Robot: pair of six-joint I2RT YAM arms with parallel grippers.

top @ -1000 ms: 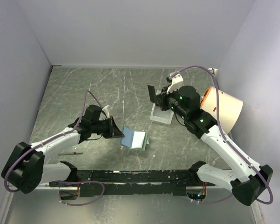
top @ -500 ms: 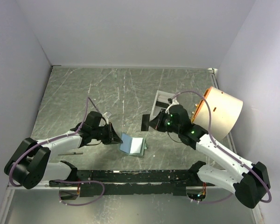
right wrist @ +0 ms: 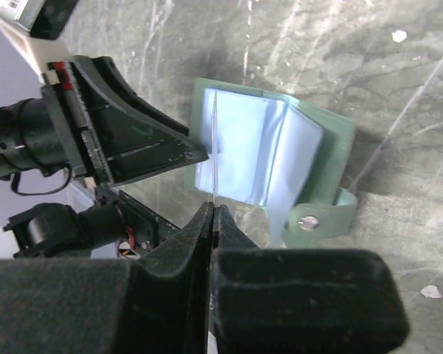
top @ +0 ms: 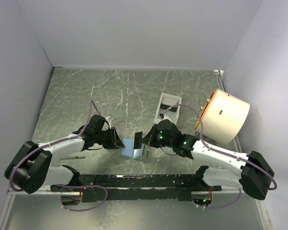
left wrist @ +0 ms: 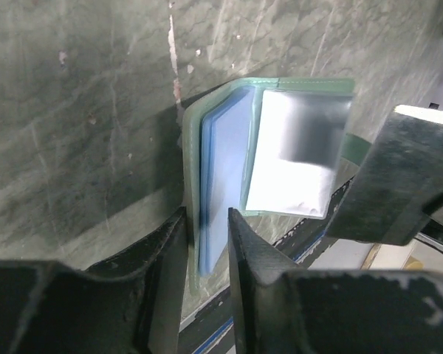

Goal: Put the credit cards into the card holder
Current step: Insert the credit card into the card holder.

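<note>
Insertion pending: your right tool [right wrist: 213,212] pinches one dark credit card [top: 138,137] edge-on over the open card holder [top: 133,150] on the desk [top: 86,96]; your left tool [left wrist: 207,218], jaws slightly parted, straddles its blue leaf.

card holder [top: 133,148]: I see sage green outside, pale blue sleeves inside
credit card [top: 138,139]: dark on my feed
table [top: 86,91]: grey-green, marbled with pale streaks
tray [top: 170,99]: white
drum [top: 228,117]: cream, orange rim

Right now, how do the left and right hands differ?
Left hand: jaws slightly apart around the edge of the card holder; right hand: shut on a dark credit card. Left hand has no card; right hand holds its card on edge over the open holder. Both meet there.
</note>
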